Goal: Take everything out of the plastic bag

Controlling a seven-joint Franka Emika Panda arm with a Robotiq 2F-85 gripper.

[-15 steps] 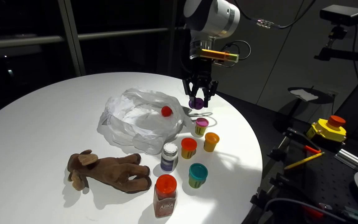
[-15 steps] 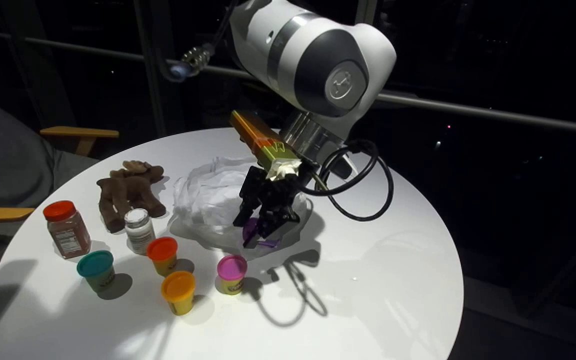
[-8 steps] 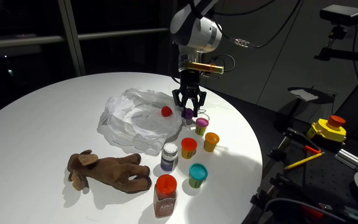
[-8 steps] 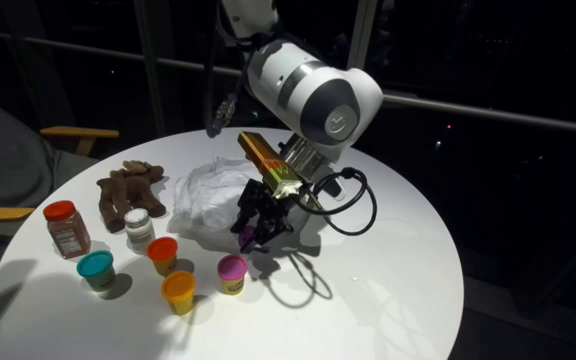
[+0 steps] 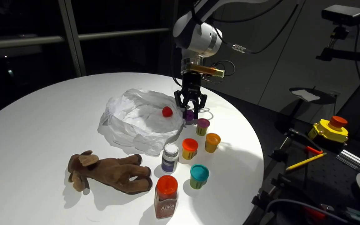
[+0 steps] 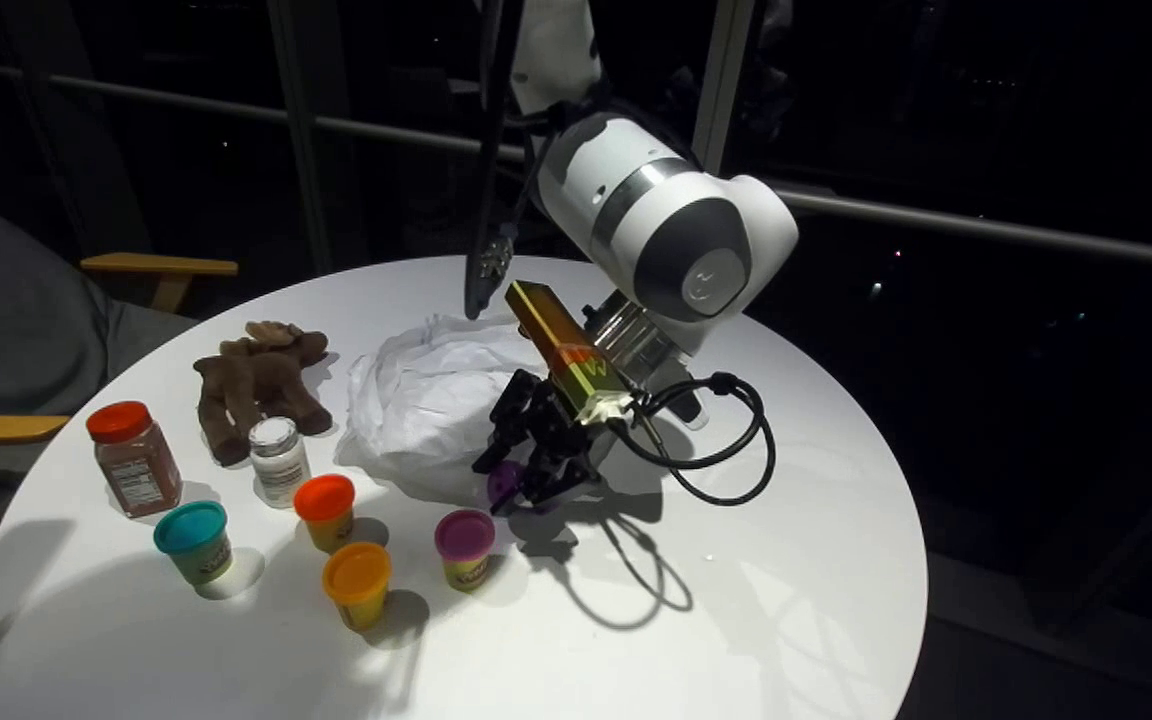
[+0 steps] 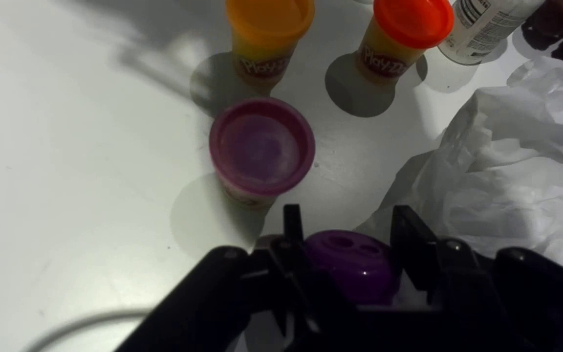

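In an exterior view the arm [image 5: 198, 39] reaches in over the far right of the white table [image 5: 52, 125], its upper link sloping down leftward, then the wrist dropping almost vertically. The gripper [image 5: 190, 115] points downward, low beside the right edge of the plastic bag [image 5: 150, 140] — just beyond the magenta-lidded cup [image 5: 203, 126]. In an exterior view it leans, tips aimed down and to the left, and a black cable [image 6: 724, 384] loops out to the right. The jaws are closed on a purple object [image 7: 352, 269], which in the wrist view sits between the fingers [image 7: 411, 249]; whether it touches the table I cannot tell.

The bag lies crumpled and open, a red item [image 5: 167, 112] inside near its right rim. On its near right stand an orange-lidded cup [image 5: 212, 143], a red-lidded cup [image 5: 189, 149], a white bottle [image 5: 170, 159], a teal-lidded cup [image 5: 198, 176] and a red-capped jar [image 5: 166, 197], all upright — the brown plush toy [image 5: 111, 173] lies at near left.
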